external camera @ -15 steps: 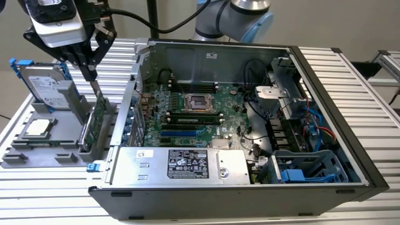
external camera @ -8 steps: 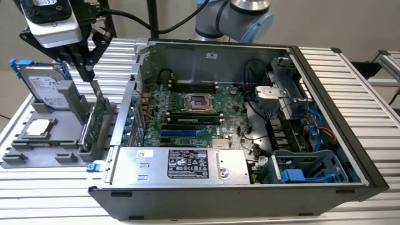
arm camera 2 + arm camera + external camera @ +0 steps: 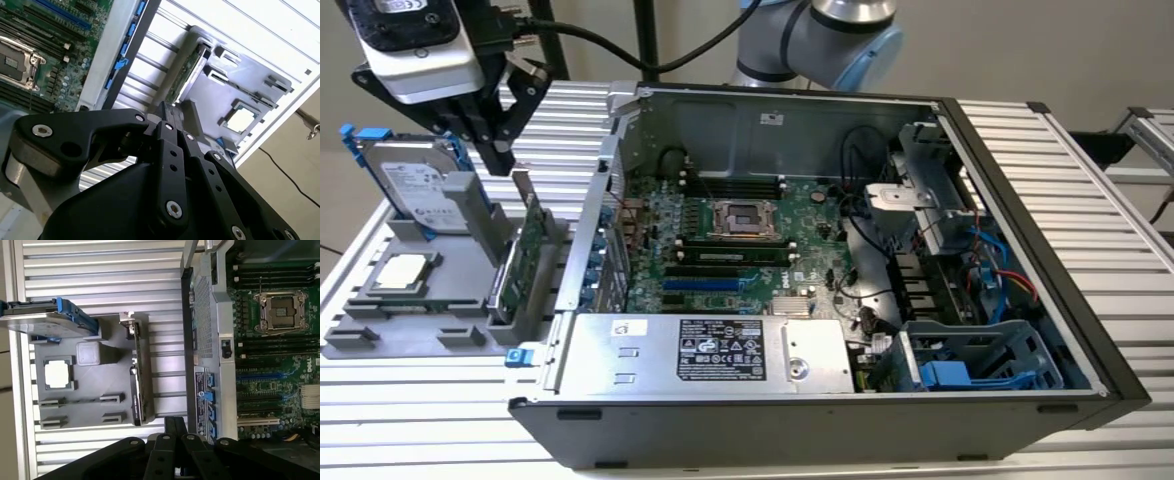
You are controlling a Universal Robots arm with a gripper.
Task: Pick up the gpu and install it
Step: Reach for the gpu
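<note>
The gpu [image 3: 523, 255] stands on its long edge in a slot of the grey holder [image 3: 400, 338], just outside the open computer case, with its green board face showing. It appears as a thin card [image 3: 136, 377] in the first wrist view and as a green edge [image 3: 187, 67] in the second wrist view. My gripper [image 3: 498, 158] hangs above the holder, slightly behind and higher than the card and apart from it. Its black fingers [image 3: 167, 112] are pressed together with nothing between them, as the first wrist view [image 3: 175, 422] also shows.
A silver hard drive [image 3: 420, 185] in a blue frame stands at the holder's back, with a square CPU chip [image 3: 403, 272] lying beside it. The open case [image 3: 987, 330] holds the motherboard [image 3: 720, 245] with blue expansion slots [image 3: 707, 285]. The power supply [image 3: 707, 350] lies at its front.
</note>
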